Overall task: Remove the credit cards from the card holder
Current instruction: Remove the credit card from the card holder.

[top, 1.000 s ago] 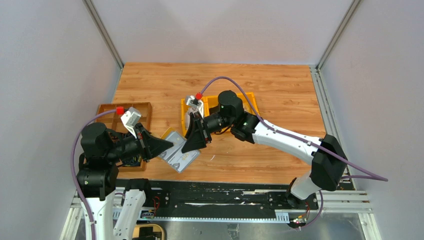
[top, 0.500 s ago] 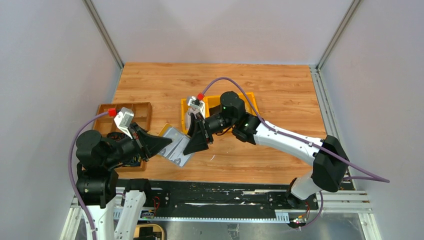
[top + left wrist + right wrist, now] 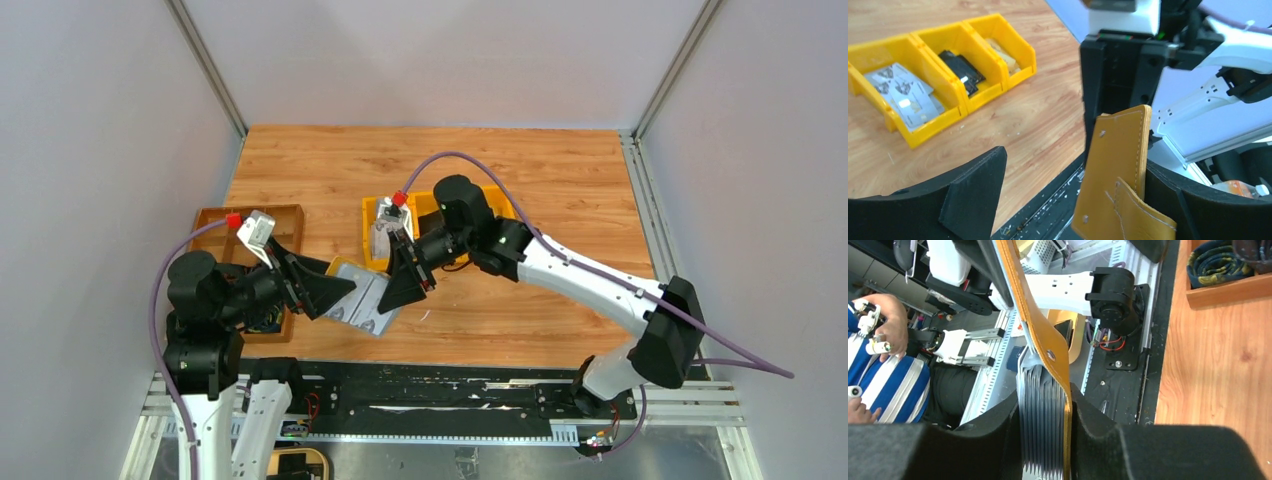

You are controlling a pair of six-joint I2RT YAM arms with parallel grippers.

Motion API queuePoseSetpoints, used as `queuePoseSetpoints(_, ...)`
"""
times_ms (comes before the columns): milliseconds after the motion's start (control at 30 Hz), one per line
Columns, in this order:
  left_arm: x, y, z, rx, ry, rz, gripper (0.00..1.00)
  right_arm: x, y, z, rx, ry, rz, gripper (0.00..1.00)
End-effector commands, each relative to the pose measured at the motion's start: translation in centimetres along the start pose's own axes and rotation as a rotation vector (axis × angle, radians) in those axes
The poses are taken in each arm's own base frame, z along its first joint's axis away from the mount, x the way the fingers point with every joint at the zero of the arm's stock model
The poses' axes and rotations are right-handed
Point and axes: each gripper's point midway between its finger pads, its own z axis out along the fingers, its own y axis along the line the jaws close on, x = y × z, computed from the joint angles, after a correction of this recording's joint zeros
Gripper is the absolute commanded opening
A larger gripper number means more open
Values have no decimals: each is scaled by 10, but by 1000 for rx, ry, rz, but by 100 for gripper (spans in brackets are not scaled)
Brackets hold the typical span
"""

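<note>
The mustard-yellow card holder hangs open high above the table's near edge, between the two grippers. My right gripper is shut on it, pinching its grey pleated pockets and yellow cover. My left gripper stands wide open around the holder's other flap, which rests close against the right finger. Several grey credit cards lie in the left compartment of the yellow bin. I cannot tell whether cards sit in the holder's pockets.
The yellow bins stand behind the right gripper; a black item fills the middle one. A brown compartment tray sits at the left, behind my left gripper. A black rail borders the near edge.
My left gripper has opened and let go of the card holder. The right gripper has closed tighter on it and drawn it slightly right.
</note>
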Motion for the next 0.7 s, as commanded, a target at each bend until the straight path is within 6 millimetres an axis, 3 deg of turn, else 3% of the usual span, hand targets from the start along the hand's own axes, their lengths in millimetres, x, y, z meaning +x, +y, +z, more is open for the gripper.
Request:
queuePoseSetpoints(0,13,3,7,57,68,-53,91,-2,9,-5,27,113,-50,0)
queuePoseSetpoints(100,18,-4,5,117,117,-37,85,6,1,-1,61,192,-14,0)
queuePoseSetpoints(333,37,-27,-6,288,226,-40,54,3,3,-6,77,229,-68,0)
queuePoseSetpoints(433,39,-30,-7,315,235,-40,43,4,7,-10,77,250,-88,0)
queuePoseSetpoints(667,35,-35,-9,326,226,-11,27,-1,16,-12,27,273,-127,0)
